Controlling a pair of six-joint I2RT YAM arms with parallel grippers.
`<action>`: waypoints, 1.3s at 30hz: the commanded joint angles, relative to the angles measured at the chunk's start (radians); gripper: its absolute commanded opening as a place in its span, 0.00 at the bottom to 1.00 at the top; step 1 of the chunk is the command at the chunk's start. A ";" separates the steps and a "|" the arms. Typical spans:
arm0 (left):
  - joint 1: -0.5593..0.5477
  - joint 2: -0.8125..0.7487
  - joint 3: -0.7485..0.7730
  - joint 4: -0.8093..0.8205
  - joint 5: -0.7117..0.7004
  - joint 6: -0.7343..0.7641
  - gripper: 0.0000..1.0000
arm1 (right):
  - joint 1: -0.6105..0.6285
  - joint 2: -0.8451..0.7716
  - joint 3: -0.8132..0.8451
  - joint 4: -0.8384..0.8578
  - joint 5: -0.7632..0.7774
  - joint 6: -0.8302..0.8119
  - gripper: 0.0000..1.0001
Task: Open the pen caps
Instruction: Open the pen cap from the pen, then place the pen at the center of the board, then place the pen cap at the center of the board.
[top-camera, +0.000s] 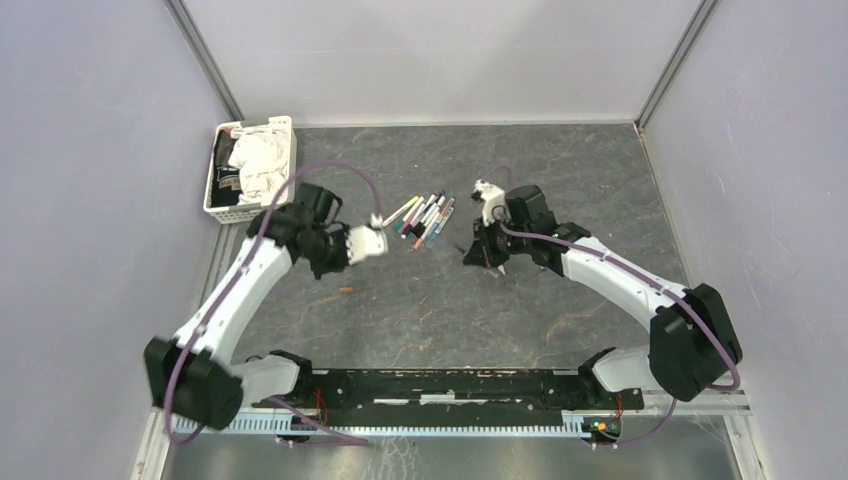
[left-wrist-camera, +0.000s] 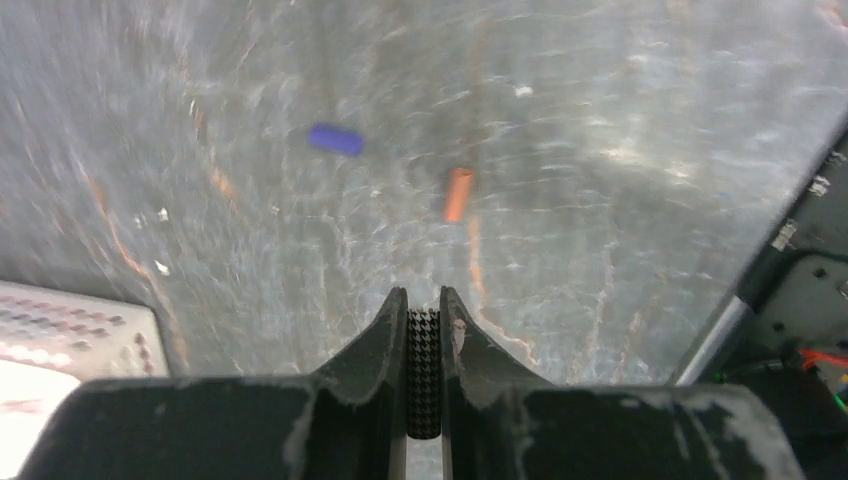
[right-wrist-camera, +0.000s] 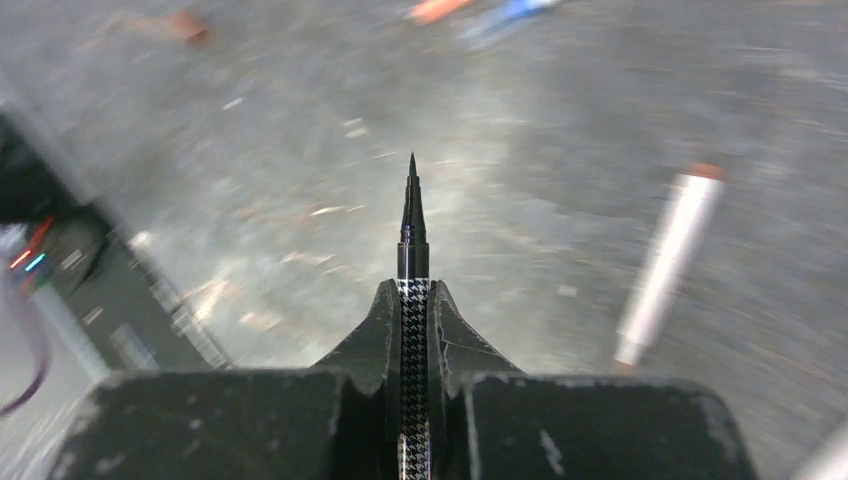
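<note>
Pale walls (top-camera: 440, 60) are noted round a grey mottled tabletop (top-camera: 580, 180), a white basket (top-camera: 232, 214) beyond the left gripper (left-wrist-camera: 424, 298) and a fan of pens (top-camera: 425, 218) between it and the right gripper (right-wrist-camera: 412, 290). The left gripper is pinched on a houndstooth cap (left-wrist-camera: 424, 370), the right on a bare-tipped houndstooth pen (right-wrist-camera: 413, 230). An orange cap (left-wrist-camera: 459, 194) and a blue cap (left-wrist-camera: 336, 139) are seen loose just ahead of the left.

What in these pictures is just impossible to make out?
Left wrist view: the checked piece in the left gripper, mostly covered by its fingers.
Right wrist view: the white pen, smeared by blur.
Top view: the pile of pens, too small to count; the basket contents, hidden under a white cloth.
</note>
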 joint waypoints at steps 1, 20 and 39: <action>0.233 0.217 0.101 0.162 0.130 -0.162 0.02 | -0.033 -0.051 -0.003 0.017 0.484 0.039 0.00; 0.291 0.504 -0.040 0.497 0.006 -0.469 0.02 | -0.101 0.036 -0.254 0.480 0.771 0.121 0.00; 0.290 0.456 -0.068 0.511 0.015 -0.563 0.43 | -0.133 0.223 -0.162 0.369 0.720 0.190 0.07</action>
